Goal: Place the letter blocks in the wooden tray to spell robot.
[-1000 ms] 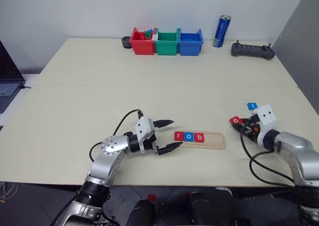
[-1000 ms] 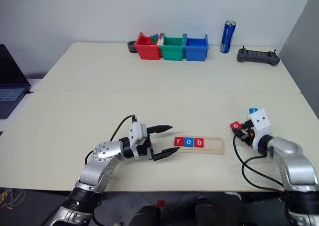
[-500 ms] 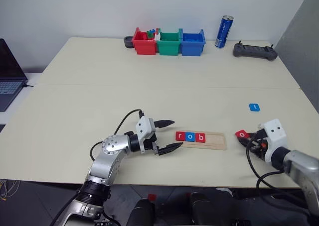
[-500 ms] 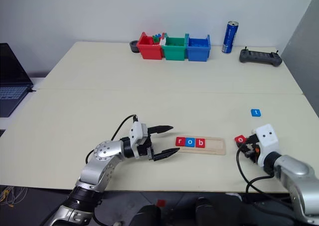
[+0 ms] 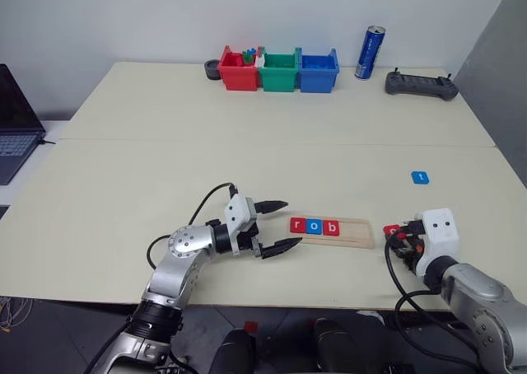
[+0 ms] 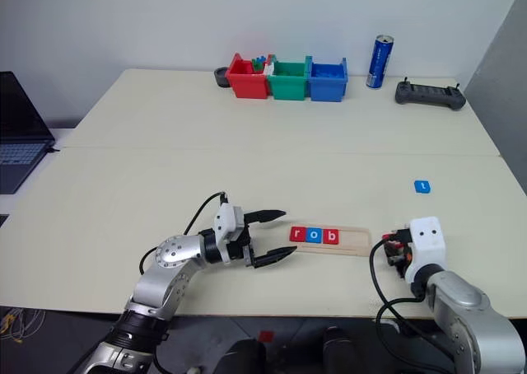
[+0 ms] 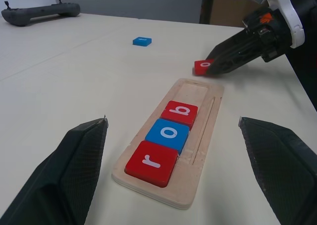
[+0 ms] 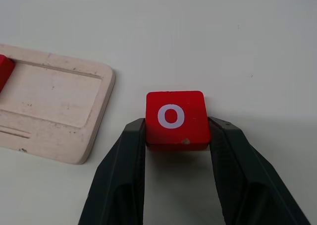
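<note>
Three of five done: red r, blue o and red b sit in the left part of the wooden tray [image 5: 331, 231]
Left to place: red o block [image 8: 175, 119], then blue t block [image 5: 421, 177]
Count: five letter blocks, three red, two blue; one tray
Right gripper [image 8: 176, 136]: fingers closed on the red o block, just right of the tray's empty end
Left gripper [image 5: 275, 223]: fingers spread wide, empty, level at the tray's left end
Blue t block: flat on the tabletop [image 5: 247, 135], far right, well apart
</note>
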You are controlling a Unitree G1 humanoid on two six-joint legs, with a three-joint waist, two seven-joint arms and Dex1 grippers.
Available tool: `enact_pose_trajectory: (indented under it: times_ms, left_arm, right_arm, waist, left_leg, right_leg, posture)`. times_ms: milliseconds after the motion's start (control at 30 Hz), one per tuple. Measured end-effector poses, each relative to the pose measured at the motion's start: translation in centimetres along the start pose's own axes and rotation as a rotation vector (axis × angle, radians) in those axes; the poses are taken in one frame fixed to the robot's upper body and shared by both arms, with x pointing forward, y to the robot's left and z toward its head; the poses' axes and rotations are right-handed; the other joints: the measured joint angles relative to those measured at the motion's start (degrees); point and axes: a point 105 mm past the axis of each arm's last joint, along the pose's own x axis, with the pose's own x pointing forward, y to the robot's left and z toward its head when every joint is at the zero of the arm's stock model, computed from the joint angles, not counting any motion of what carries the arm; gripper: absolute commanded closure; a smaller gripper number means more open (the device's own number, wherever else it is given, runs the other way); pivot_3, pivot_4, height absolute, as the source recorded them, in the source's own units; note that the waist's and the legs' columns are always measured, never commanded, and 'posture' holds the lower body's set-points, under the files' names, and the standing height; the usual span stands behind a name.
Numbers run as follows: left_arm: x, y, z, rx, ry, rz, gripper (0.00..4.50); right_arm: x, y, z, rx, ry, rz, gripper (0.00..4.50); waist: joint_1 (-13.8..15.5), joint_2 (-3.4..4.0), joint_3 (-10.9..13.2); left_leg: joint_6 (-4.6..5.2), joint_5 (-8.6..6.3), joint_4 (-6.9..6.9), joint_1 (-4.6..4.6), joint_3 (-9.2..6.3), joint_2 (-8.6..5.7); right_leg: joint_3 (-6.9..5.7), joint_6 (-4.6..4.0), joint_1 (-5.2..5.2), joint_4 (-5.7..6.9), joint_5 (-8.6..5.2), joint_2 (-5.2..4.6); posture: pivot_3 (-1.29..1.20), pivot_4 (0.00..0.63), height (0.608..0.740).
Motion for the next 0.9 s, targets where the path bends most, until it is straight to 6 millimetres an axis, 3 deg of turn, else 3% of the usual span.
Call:
enact_pose_trajectory:
  times_ms: [33, 300, 333, 533, 733, 900]
  left_arm:
    - [0.0, 0.0, 0.0, 0.0, 0.0, 0.0, 0.0]
    - [0.0, 0.0, 0.0, 0.0, 0.001, -0.001, 0.0]
    - [0.0, 0.0, 0.0, 0.0, 0.001, -0.001, 0.0]
    - [0.0, 0.0, 0.0, 0.0, 0.0, 0.0, 0.0]
    - [0.2, -0.1, 0.0, -0.003, -0.007, -0.002, 0.0]
    - [0.4, -0.1, 0.1, -0.003, -0.014, -0.005, 0.0]
  right_arm:
    - [-0.1, 0.0, 0.0, -0.001, -0.001, 0.0, 3.06]
    - [-0.1, 0.2, -0.4, 0.014, 0.006, 0.006, 0.25]
    - [-0.1, 0.2, -0.4, 0.014, 0.004, 0.005, 0.07]
    - [-0.1, -0.3, 0.7, -0.016, -0.018, -0.002, 0.07]
    - [-0.7, -3.6, 2.5, -0.101, -0.031, -0.059, 0.07]
    - [-1.6, -3.9, 3.1, -0.29, -0.036, 0.071, 0.07]
  waist:
    - [0.0, 0.0, 0.0]
    - [0.0, 0.0, 0.0]
    - [0.0, 0.0, 0.0]
    - [0.0, 0.0, 0.0]
    - [0.1, 0.0, 0.0]
    - [0.2, -0.01, 0.0]
  left_leg:
    - [0.0, 0.0, 0.0, 0.0, 0.01, 0.0]
    - [0.0, 0.0, 0.0, 0.01, 0.01, 0.01]
    - [0.0, 0.0, 0.0, 0.0, 0.01, 0.01]
    - [0.0, 0.0, 0.0, 0.0, 0.01, 0.0]
    - [0.01, 0.0, -0.01, 0.0, 0.0, 0.0]
    - [0.01, -0.01, 0.0, -0.02, 0.04, -0.02]
  right_leg:
    - [0.0, 0.0, 0.0, 0.0, 0.0, 0.0]
    - [0.01, 0.16, 0.0, 0.0, -0.1, 0.0]
    - [0.01, 0.17, 0.0, 0.0, -0.1, 0.0]
    - [0.01, 0.16, 0.0, 0.0, -0.1, 0.0]
    - [-0.01, 0.15, 0.01, -0.01, -0.09, 0.0]
    - [0.0, 0.22, 0.02, -0.05, -0.13, -0.01]
  posture:
    - [0.0, 0.15, 0.74]
    - [0.0, 0.15, 0.74]
    - [0.0, 0.15, 0.74]
    - [0.0, 0.15, 0.74]
    - [0.0, 0.15, 0.74]
    - [0.0, 0.15, 0.74]
